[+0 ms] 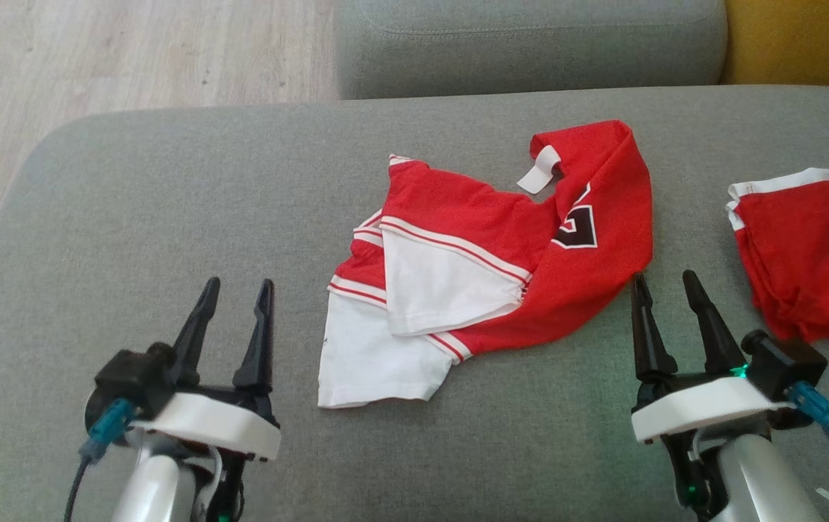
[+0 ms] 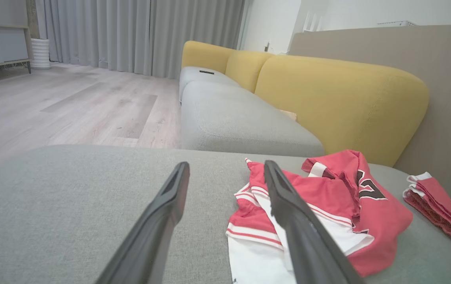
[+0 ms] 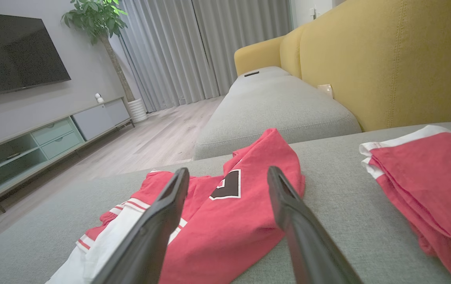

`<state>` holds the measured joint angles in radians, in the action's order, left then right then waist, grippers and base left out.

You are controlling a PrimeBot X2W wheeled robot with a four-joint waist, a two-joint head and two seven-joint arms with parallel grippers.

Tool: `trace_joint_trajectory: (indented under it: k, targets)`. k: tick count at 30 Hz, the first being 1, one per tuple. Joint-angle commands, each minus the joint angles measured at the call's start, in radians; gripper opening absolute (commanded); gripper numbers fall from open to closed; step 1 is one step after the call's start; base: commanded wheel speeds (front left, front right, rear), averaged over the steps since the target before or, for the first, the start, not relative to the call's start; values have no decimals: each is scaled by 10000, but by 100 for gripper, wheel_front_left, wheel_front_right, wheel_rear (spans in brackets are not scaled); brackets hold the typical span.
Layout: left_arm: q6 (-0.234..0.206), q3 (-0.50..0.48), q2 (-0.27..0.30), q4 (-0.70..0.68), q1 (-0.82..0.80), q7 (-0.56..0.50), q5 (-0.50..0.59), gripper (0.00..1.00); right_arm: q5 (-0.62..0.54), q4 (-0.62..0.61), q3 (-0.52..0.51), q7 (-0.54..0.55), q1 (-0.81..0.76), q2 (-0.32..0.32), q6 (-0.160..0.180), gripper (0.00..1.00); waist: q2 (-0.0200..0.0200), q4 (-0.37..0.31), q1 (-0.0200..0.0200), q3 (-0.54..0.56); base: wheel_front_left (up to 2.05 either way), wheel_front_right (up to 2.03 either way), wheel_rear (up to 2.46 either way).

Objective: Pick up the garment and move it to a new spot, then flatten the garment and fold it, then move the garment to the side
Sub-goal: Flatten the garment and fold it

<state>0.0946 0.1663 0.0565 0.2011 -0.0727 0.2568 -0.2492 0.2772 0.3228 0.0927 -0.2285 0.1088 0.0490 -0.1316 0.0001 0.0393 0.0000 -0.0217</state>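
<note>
A red and white garment (image 1: 487, 268) with a black number lies crumpled on the grey sofa seat (image 1: 167, 203), near the middle. It also appears as the garment (image 2: 320, 213) to the right in the left wrist view and as the garment (image 3: 225, 213) ahead in the right wrist view. My left gripper (image 1: 236, 286) hovers open to the garment's left, apart from it. My right gripper (image 1: 664, 279) stands open just off the garment's right lower edge, with nothing between its fingers.
A second red garment (image 1: 809, 250) with white trim lies folded at the seat's right edge. Behind are another grey seat cushion (image 1: 530, 43), a yellow backrest (image 2: 339, 98) and wood floor (image 1: 95, 58). A TV cabinet (image 3: 47, 138) stands across the room.
</note>
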Motion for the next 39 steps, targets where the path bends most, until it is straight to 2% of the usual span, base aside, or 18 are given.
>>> trace_joint_trajectory:
  k: [1, 9, 15, 22, 28, 29, 30, 31, 35, 39]
  targets:
    - [59, -309, 2, -179, -385, 49, 58, 100, -65, -384, 213, 9, 250, 12, 9, 100, -1, -4, 0, -39, 0, 0, 0]
    - [231, 573, -23, 1926, -1006, -168, 153, 100, -78, -441, 326, 80, 345, 12, 9, 100, -1, -202, 0, -405, 0, 0, 0]
    - [225, 907, -37, 3586, -1728, -1137, -72, 100, -74, -464, 373, 69, 509, 12, 9, 100, -1, -457, 0, -808, 0, 0, 0]
    - [227, 1133, -49, 4691, -2374, -1495, -352, 100, -97, -456, 365, 22, 651, 12, 9, 100, -1, -711, 0, -1174, 0, 0, 0]
    - [255, 1423, -53, 5357, -2661, -1378, -384, 100, -137, -426, 341, 6, 732, 12, 9, 100, -1, -790, 0, -1239, 0, 0, 0]
    - [265, 1481, -53, 5443, -2690, -1340, -414, 47, -144, -425, 337, 14, 752, 12, 9, 100, -1, -797, 0, -1235, 0, 0, 0]
    - [275, 1538, -54, 5520, -2719, -1287, -440, 4, -153, -423, 327, 20, 767, 12, 9, 100, -1, -794, 0, -1228, 0, 0, 0]
    - [283, 1587, -54, 5587, -2747, -1217, -462, 0, -163, -421, 312, 22, 775, 12, 9, 100, -1, -781, 0, -1212, 0, 0, 0]
    - [286, 1523, -42, 5726, -2832, -830, -577, 0, -194, -408, 249, 24, 762, 12, 9, 100, -1, -710, 0, -1124, 0, 0, 0]
    - [30, 1111, 94, 5656, -2929, -260, -769, 0, -214, -403, 207, 32, 700, 12, 9, 100, -1, -568, 0, -958, 0, 0, 0]
